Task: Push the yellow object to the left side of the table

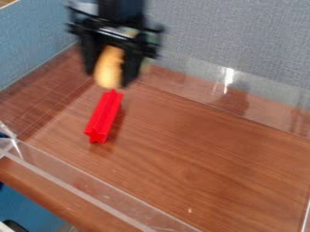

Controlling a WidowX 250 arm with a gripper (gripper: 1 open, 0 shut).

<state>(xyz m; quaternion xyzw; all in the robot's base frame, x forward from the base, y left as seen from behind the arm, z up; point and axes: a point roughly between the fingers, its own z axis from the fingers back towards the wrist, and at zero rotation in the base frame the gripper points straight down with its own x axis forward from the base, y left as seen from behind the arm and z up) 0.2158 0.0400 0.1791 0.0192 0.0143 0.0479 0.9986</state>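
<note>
No legible text — none anywhere

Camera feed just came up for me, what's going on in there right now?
The end effector is shut on the yellow object and holds it in the air at the back left of the table, above the far end of the red block. The picture is motion-blurred there. The task says push, but the object is off the surface, not sliding. The red block lies flat on the wood, apart from the end effector.
</note>
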